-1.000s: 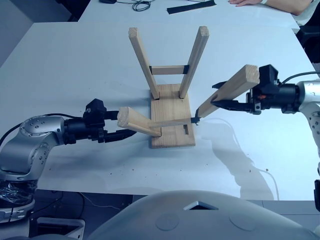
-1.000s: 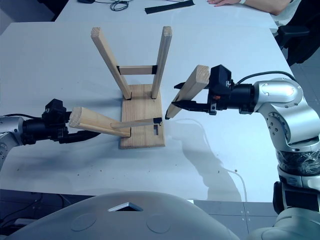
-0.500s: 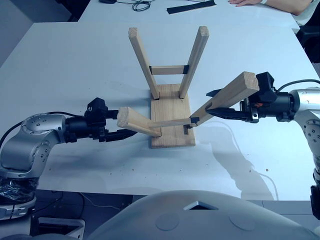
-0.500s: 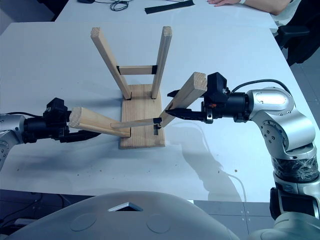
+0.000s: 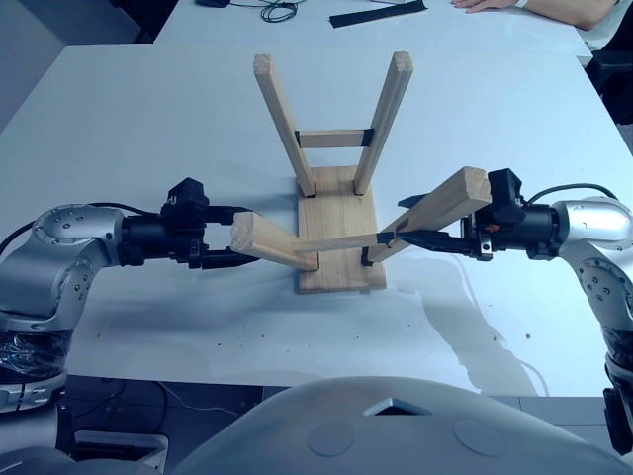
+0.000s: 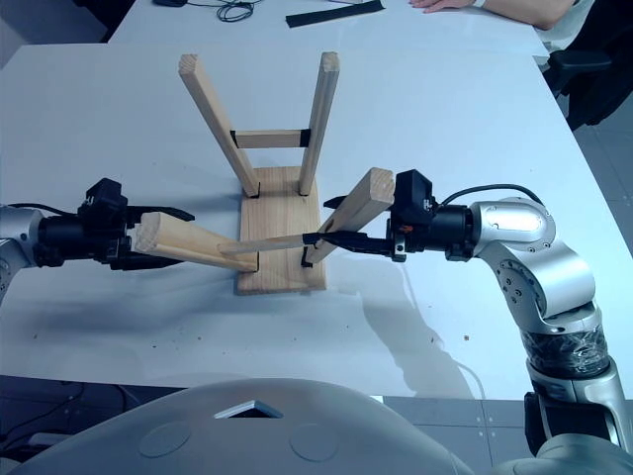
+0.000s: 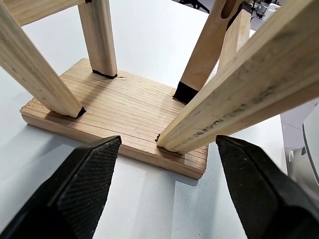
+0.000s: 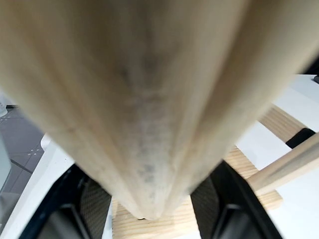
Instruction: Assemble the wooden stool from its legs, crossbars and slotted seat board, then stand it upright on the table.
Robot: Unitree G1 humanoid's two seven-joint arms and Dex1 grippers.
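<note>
The slotted seat board [image 5: 334, 203] lies flat on the white table. Two legs [image 5: 282, 124] [image 5: 382, 119] stand in its far end, joined by a crossbar [image 5: 333, 139]. A third leg [image 5: 272, 243] leans out to the left from the board's near end. My left gripper [image 5: 232, 239] is open, one finger on each side of that leg's outer end, with wide gaps in the left wrist view [image 7: 168, 142]. My right gripper [image 5: 407, 220] is shut on the fourth leg [image 5: 443, 201], whose foot sits at the near right slot. A thin crossbar [image 5: 341, 240] reaches from the third leg toward the fourth, not yet in its slot.
The table [image 5: 148, 119] has open surface to the left, right and front of the stool. A black strip [image 5: 378, 13] and cables [image 5: 272, 8] lie at the far edge. The table's near edge runs just below both arms.
My right gripper has carried its leg down and leftward, bringing its foot from above the board's right edge to the slot. My left gripper has edged slightly upward.
</note>
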